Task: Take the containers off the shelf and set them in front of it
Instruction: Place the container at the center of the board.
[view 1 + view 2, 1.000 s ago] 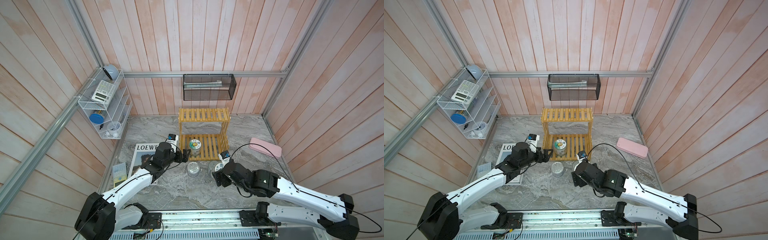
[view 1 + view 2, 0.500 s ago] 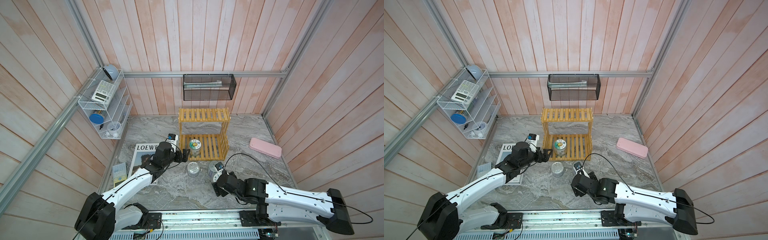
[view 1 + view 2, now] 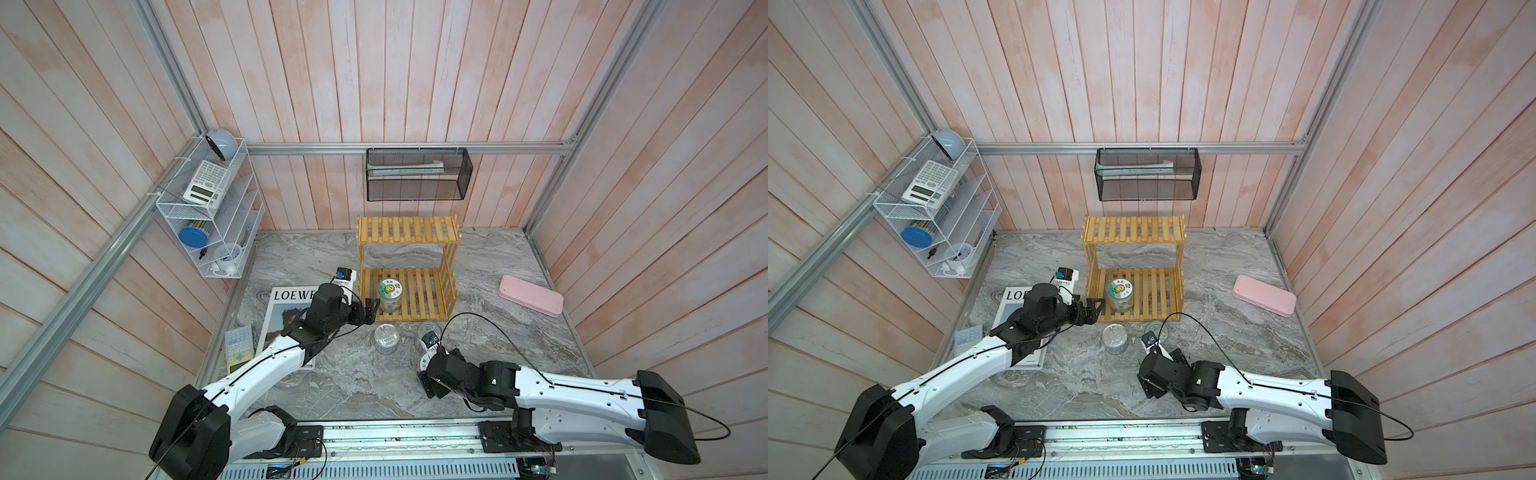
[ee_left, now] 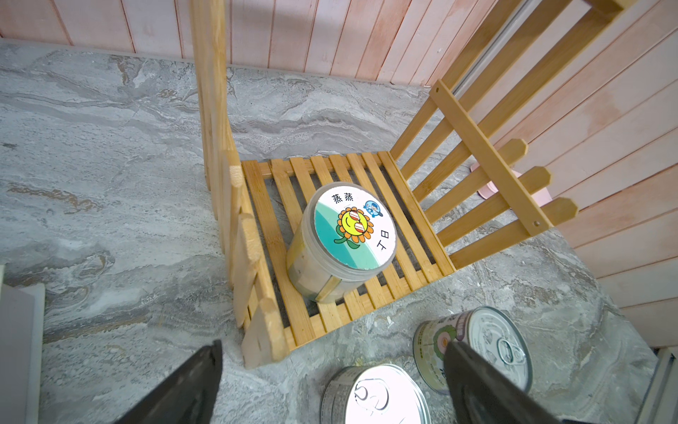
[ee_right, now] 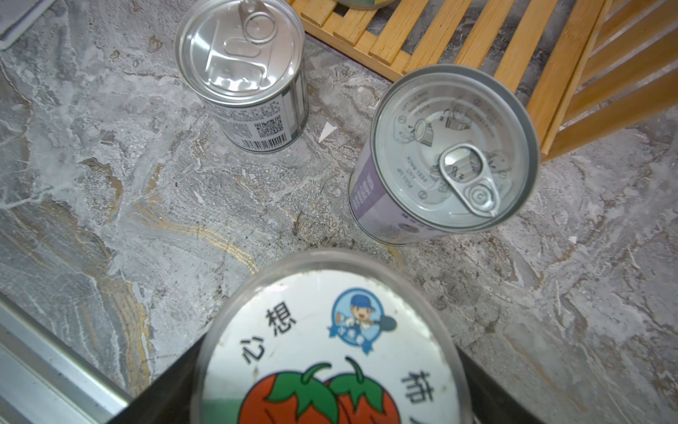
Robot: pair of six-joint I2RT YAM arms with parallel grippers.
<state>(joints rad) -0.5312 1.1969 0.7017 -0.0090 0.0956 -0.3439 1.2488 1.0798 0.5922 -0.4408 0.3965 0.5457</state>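
The yellow slatted shelf [image 3: 409,228] [image 3: 1133,228] [image 4: 264,220] stands clear of the back wall. On its lower tier is a glass jar with a sunflower-sticker lid [image 3: 390,291] [image 3: 1120,293] [image 4: 352,227]. My left gripper [image 3: 371,309] [image 4: 334,352] hangs open at the shelf's front left corner, holding nothing. Two tins stand on the floor in front of the shelf: a white-labelled one [image 3: 386,337] [image 5: 242,51] and a purple-labelled one [image 3: 1160,328] [image 5: 451,147]. My right gripper [image 3: 428,370] [image 5: 326,385] is shut on a jar with a tomato-sticker lid [image 5: 330,348], nearer the front than the tins.
A magazine [image 3: 291,316] and a calculator [image 3: 239,347] lie on the left of the floor, a pink case [image 3: 531,295] on the right. A white wire rack [image 3: 208,216] and a black mesh basket [image 3: 417,174] hang on the walls. A metal rail [image 3: 395,436] runs along the front.
My right arm has come down toward the floor, carrying the tomato-lid jar. The left arm has stayed where it was.
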